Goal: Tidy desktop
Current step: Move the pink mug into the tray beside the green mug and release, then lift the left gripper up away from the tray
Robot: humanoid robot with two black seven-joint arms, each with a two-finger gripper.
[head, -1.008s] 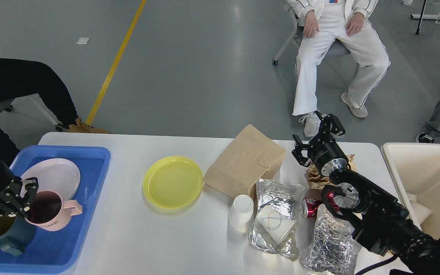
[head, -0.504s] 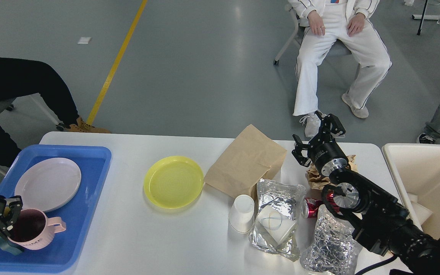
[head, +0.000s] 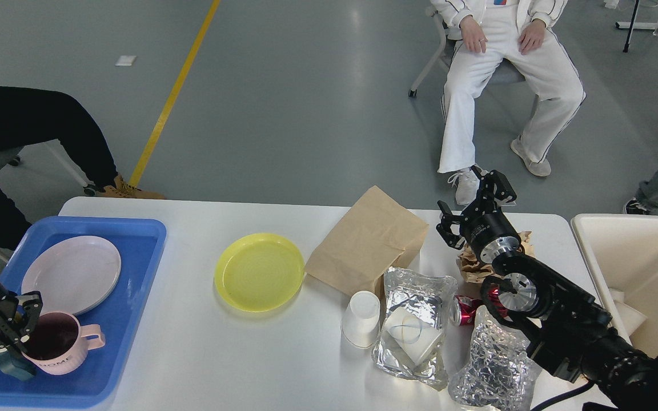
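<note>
Hovering at the near left corner of the blue tray [head: 135, 228], the left pincer [head: 0, 334] sits against the rim of the pink mug [head: 60, 348], its fingers apart around that rim as far as the dark, end-on view lets me judge, so I cannot tell whether they truly press on it. The desk [head: 203, 354] spreads wide from that tray, its long axis running left to right across the view, and everything yet to be cleared lies to the tray's right. Nearest the tray is the yellow plate [head: 259, 272], lying flat and round, with no axis to favour; it looks the next dish for the left arm, though the right is somewhat closer to it. Further right of the tray lie the brown paper bag [head: 366, 242], its long axis slanting away toward the far edge, a white paper cup [head: 360, 318] standing upside down, two foil pouches [head: 414, 325], a red can [head: 466, 310] and crumpled brown paper [head: 472, 265]. The right pincer [head: 472, 206] stands above that crumpled paper, fingers spread and holding nothing, with the cream bin [head: 637, 257] beyond it, farthest from the tray.
</note>
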